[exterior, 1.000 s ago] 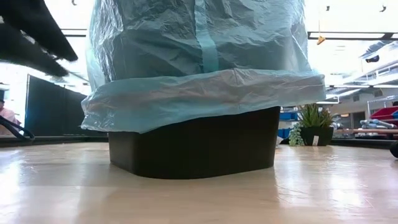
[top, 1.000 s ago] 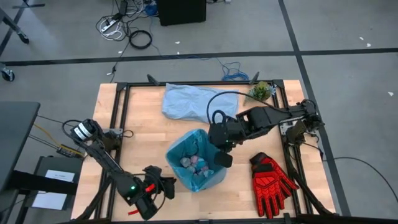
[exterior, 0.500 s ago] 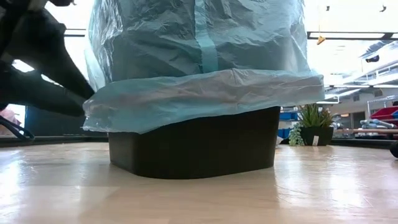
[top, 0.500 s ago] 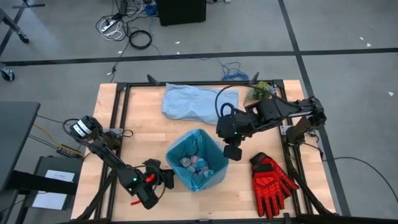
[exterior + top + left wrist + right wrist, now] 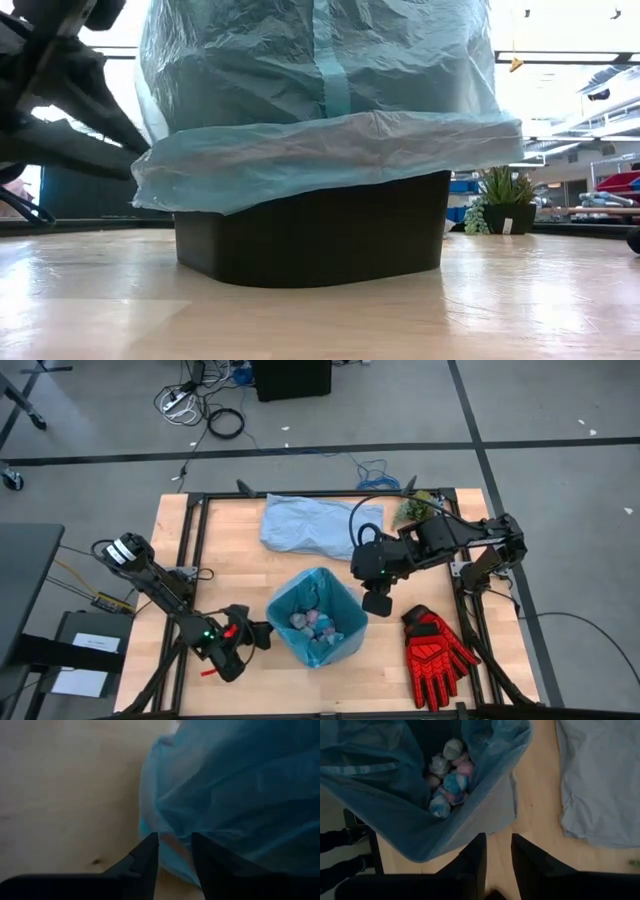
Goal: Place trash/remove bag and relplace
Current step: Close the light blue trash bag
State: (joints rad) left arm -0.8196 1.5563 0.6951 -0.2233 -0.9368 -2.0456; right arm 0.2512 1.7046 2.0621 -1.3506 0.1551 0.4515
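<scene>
Already the small crumpled pink, blue and white paper wads point(image 5: 312, 625) lie inside the thin, crinkly cyan plastic liner point(image 5: 345, 642) lining the dark bin mid-tabletop. The left claw point(image 5: 262, 637), slightly spread, nears the liner's folded skirt; closing shallow could tear the film. The right claw point(image 5: 376, 603) hovers beside the rim, slightly parted, empty (the red glove point(image 5: 437, 645) crowds that side). The near tabletop point(image 5: 230, 575) lies open.

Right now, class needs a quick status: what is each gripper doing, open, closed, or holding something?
Left gripper: open, empty, fingers apart at the side of the bag.
Right gripper: open, empty, above the table beside the bag's rim.
</scene>
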